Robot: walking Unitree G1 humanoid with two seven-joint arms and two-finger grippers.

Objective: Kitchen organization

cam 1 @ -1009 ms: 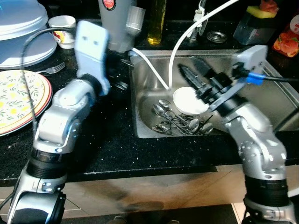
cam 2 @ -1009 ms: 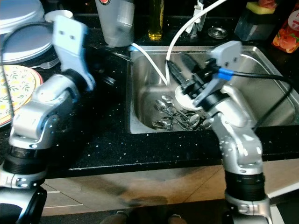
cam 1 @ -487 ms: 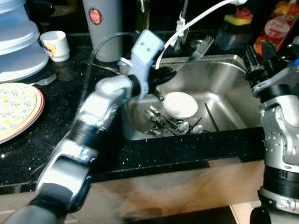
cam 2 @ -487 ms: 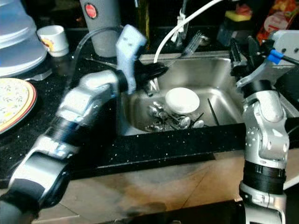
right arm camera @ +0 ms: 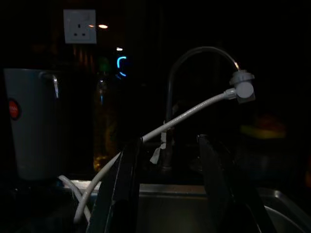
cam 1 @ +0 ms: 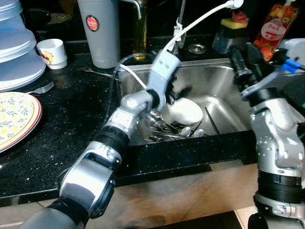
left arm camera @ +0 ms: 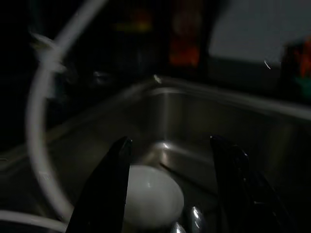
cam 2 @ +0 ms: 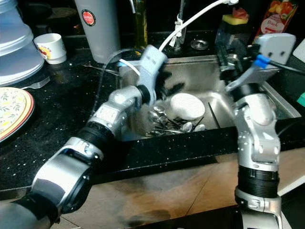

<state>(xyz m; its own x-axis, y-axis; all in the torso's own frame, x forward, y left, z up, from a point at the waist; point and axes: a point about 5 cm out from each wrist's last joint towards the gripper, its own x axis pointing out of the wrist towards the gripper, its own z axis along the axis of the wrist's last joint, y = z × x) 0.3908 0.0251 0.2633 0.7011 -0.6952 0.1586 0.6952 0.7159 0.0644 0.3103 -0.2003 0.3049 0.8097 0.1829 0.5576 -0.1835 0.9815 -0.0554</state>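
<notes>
While the black speckled worktop [cam 1: 71, 138] spans the lower left of the frame, the stainless steel sink [cam 1: 217, 78] sits in the upper middle and right. The left arm reaches from the lower left across the worktop into the sink, and the left claw [cam 1: 177, 93] hangs with its two black fingers spread apart just above a white bowl [cam 1: 188, 110] lying in the basin; in the left wrist view the bowl [left arm camera: 153, 196] shows between and below the parted fingers. The right arm stands at the right of the frame, its right claw [cam 2: 225, 61] raised over the sink's right rim, fingers spread with nothing between them. A tall grey container with a red badge [cam 1: 99, 31] stands at the upper left behind the sink, with stacked pale lids [cam 1: 16, 45] at the far upper left. A floral plate [cam 1: 16, 119] lies at the left edge. A white hose [cam 1: 200, 16] arcs from the upper right down into the sink. Spoons [cam 1: 167, 131] lie heaped beside the bowl. A small printed cup [cam 1: 51, 51] stands near the container, and a fork [cam 1: 40, 88] lies below it.
</notes>
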